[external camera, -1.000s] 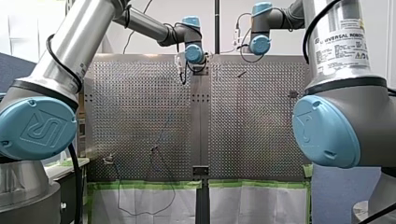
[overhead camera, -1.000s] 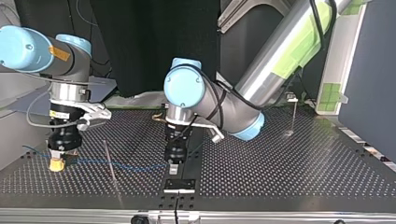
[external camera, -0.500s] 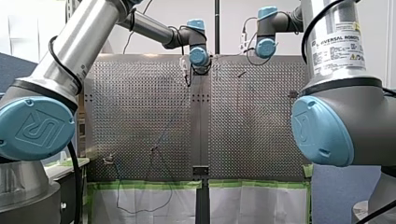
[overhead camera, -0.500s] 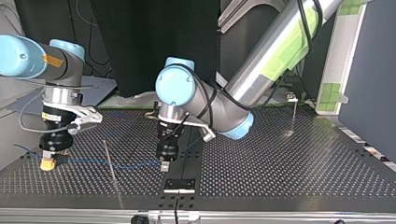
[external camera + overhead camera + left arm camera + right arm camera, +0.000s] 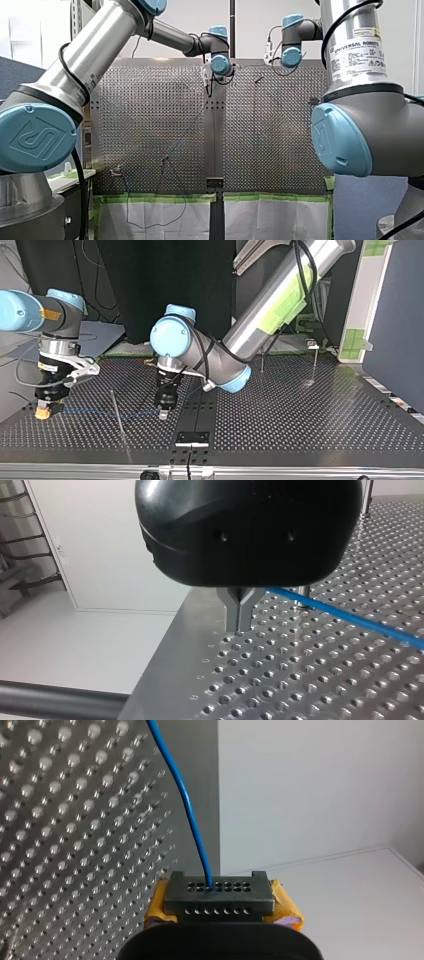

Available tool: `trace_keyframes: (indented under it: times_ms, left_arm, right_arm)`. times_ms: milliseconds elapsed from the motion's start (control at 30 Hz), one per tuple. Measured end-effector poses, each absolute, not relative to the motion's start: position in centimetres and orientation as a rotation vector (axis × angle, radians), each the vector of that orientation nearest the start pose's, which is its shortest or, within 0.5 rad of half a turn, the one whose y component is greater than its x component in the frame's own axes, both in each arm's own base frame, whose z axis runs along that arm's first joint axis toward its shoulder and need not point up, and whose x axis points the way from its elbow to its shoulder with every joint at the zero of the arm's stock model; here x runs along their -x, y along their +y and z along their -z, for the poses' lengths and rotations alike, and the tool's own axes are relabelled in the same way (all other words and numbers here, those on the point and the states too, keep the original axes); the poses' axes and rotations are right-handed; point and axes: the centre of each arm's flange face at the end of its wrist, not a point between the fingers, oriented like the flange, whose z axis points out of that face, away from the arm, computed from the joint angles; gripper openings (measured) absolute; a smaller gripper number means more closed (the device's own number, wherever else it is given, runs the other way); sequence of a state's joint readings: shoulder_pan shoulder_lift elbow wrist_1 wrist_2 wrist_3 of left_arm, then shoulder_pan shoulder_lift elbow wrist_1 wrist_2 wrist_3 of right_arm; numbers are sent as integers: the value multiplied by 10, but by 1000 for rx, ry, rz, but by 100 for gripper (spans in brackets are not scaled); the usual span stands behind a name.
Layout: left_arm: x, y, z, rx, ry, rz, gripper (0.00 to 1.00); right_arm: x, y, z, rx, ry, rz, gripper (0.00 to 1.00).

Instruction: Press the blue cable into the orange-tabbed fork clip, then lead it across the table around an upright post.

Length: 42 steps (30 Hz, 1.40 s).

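Cable: the blue cable runs low over the tabletop, stretched between the 2 arms in the top view's left half.
Right jaws: my right jaws are closed on the cable. In the right wrist view it enters between the yellow pads, at a black block pierced with small holes.
Left jaws: my left jaws are shut, the metal fingers meeting in a Y. The cable comes out at their root, so I judge it pinched there.
Clip step: the orange-tabbed fork clip cannot be picked out in any view, so I cannot tell whether the pressing-in is done.
Post step: the stretched cable crosses a thin upright post that stands between the 2 sets of jaws. I cannot tell on which side it passes. The step in hand looks like leading the cable across to this post. The turn around it seems left to do.
Other posts: 2 more slim rods stand well apart at the top view's right.
Cable material: thin, smooth and glossy, bending in a gentle curve ahead of my right jaws. It probably springs back.
Tabletop material: bright metal, with a regular grid of round holes.
Post shape: a narrow dark rod, likely easy to knock.
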<state>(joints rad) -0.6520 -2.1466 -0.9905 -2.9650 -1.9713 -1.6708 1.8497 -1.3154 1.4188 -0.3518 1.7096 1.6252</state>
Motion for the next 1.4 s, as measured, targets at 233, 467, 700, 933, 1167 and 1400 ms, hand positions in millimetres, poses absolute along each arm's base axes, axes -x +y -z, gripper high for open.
trace_keyframes:
  times_ms: [233,467,700,933,1167,1400]
  left_arm:
    - [-522,-526,-454,-14,1387,342,0]
    - [-518,-532,-457,-7,1382,345,0]
    - [-519,-553,-443,-27,1402,354,0]
    - [-527,-569,-431,-27,1418,371,0]
    - [-529,-572,-420,-33,1436,364,0]
    - [-533,-576,-403,-45,1456,356,0]
  right_arm:
    - [-267,-571,-457,-1071,-1052,-1467,0]
    - [-252,-580,-452,-1065,-1067,-1445,0]
    - [-244,-587,-446,-1067,-1076,-1443,0]
    - [-245,-595,-427,-1094,-1095,-1430,0]
    - [-246,-598,-413,-1114,-1109,-1420,0]
    - [-250,-600,-380,-1167,-1141,-1396,0]
